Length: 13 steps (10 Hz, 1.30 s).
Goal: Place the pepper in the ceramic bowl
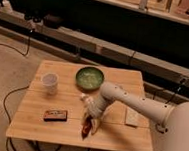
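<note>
Okay, nearest me the tool (91, 124) pointed down by the table's (33, 127) front edge, right over the pepper (85, 129). I couldn't tell if it was clamped on it or loose. The pepper sat low, so I judged the pickup wasn't finished. The dark box (55, 115) lay left, out of the arm's way. Further back stood the cup (49, 82), then the ceramic bowl (89, 78), mouth up and empty for the drop.

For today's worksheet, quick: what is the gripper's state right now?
Gripper: low at the pepper near the wooden table's front edge; nearly closed.
</note>
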Motion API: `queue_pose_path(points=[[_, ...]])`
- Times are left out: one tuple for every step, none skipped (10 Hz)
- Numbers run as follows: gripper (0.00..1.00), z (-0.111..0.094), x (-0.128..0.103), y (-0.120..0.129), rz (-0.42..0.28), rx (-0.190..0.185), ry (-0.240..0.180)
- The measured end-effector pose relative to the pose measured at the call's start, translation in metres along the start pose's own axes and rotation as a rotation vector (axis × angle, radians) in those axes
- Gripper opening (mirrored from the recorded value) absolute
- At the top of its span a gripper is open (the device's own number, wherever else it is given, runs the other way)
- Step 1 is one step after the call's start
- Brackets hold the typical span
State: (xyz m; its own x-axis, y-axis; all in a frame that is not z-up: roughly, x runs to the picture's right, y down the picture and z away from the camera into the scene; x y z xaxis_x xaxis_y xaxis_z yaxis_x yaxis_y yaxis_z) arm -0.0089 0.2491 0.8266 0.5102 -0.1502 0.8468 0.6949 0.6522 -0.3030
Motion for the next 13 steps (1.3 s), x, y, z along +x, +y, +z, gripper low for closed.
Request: queue_pose_path(points=[[0.01,-0.006,0.001,0.001,0.003,0.017,0.001],[0.00,-0.011,0.000,0.000,-0.004,0.029,0.003],[0.00,-0.022,-0.008,-0.003,-0.017,0.052,0.003],[0.00,-0.031,-0.014,-0.002,-0.028,0.067,0.002],[0.00,-0.040,-0.022,-0.001,-0.038,0.085,-0.005],[0.00,-0.048,-0.030,-0.001,-0.043,0.107,-0.019],[0.00,-0.056,-0.036,-0.001,-0.048,0.123,-0.030],[0.00,-0.066,-0.038,0.000,-0.046,0.141,-0.034],[0.00,-0.082,-0.034,0.001,-0.031,0.170,-0.026],[0.00,-0.101,-0.027,0.002,-0.006,0.208,-0.015],[0.00,-0.127,-0.014,0.006,0.041,0.261,0.000],[0.00,-0.151,0.001,0.012,0.097,0.322,0.019],[0.00,-0.171,0.012,0.017,0.130,0.372,0.034]])
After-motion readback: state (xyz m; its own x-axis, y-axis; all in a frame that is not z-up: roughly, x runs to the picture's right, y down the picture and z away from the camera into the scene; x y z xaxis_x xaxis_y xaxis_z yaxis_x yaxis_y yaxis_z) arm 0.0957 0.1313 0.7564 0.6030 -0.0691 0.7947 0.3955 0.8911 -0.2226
